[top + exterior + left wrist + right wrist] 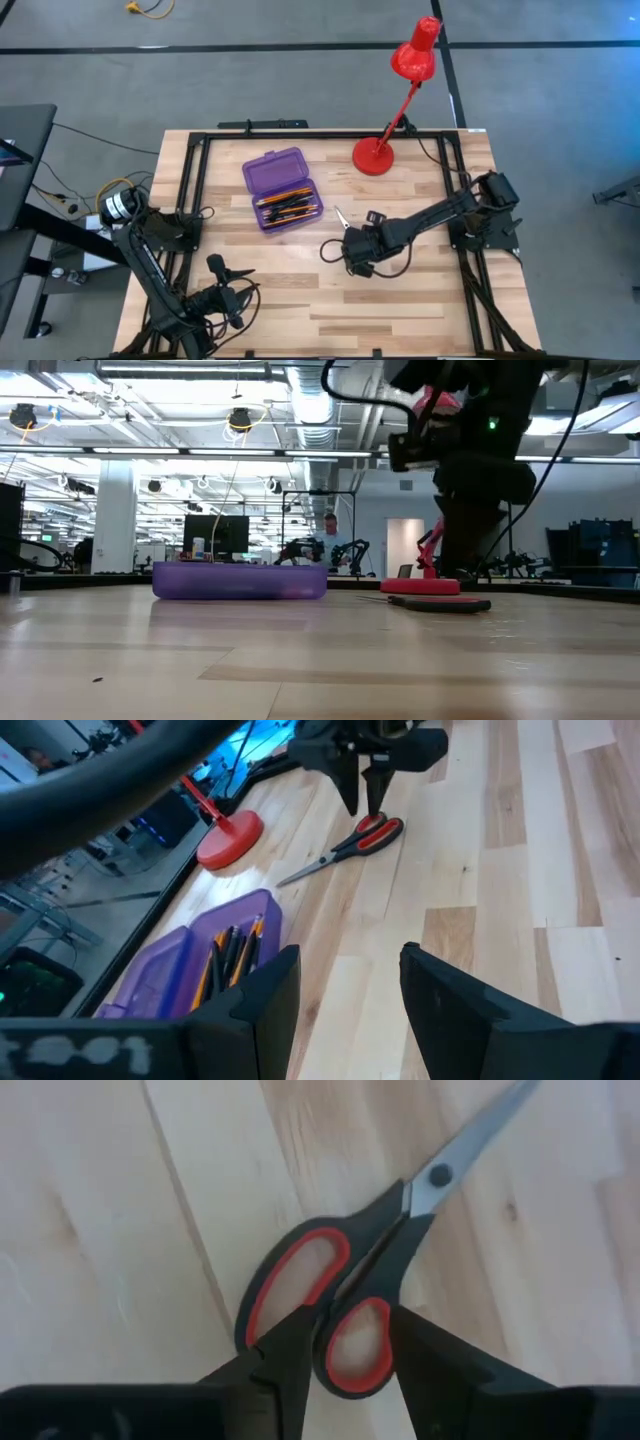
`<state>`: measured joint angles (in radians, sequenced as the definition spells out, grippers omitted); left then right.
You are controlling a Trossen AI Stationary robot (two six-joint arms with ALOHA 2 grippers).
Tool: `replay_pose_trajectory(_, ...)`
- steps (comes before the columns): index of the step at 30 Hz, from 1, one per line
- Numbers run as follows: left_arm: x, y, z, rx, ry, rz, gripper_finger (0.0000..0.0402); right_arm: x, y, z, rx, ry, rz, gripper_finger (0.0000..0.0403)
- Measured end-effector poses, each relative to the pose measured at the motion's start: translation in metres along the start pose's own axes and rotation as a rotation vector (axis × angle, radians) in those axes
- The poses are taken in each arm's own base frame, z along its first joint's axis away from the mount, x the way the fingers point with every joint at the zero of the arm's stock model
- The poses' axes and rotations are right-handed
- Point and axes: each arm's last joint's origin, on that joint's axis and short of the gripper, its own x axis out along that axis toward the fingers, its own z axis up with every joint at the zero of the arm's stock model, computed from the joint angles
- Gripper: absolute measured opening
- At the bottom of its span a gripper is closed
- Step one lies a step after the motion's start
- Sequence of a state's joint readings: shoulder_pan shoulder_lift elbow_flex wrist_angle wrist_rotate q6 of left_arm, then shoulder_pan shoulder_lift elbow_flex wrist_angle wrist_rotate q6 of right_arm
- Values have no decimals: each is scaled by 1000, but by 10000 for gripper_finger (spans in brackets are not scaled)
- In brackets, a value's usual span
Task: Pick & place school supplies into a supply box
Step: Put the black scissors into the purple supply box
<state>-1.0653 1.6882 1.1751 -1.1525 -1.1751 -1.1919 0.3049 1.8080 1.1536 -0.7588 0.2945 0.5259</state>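
Observation:
The purple supply box lies open on the table's far left part, with orange pencils and black pens inside. It also shows in the low view and the left wrist view. The red-and-black-handled scissors lie flat on the wood right of the box, blades toward it. My right gripper points down over their handles, open, one finger on each side of one handle loop. My left gripper waits open near the table's near left corner. My right gripper comes from above, pointing down, with its fingers on either side of one red-lined handle loop of the scissors. The scissors lie flat on the table. Whether the fingers touch the loop I cannot tell.
A red desk lamp stands with its base on the far side, just beyond the scissors, its arm leaning right. A black frame runs along the table's edges. Bare wood stretches across the near half.

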Motion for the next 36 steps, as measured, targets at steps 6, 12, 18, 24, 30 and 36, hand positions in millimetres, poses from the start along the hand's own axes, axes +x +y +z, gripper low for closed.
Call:
replay_pose_trajectory(6,0,0,0,-5,5,-2,162,6,-5,1,52,19,47,163)
replay_pose_trajectory(12,0,0,0,-5,7,-3,162,10,-15,5,152,64,84,219)
replay_pose_trajectory(18,0,0,0,-3,8,-3,162,16,-23,6,254,110,77,229)
replay_pose_trajectory(24,0,0,-1,3,17,-4,162,28,-19,5,281,145,57,204)
replay_pose_trajectory(30,0,0,-1,1,17,-4,162,36,-16,4,263,167,48,191)
replay_pose_trajectory(36,0,0,-1,0,17,-4,162,37,-15,3,217,165,44,179)
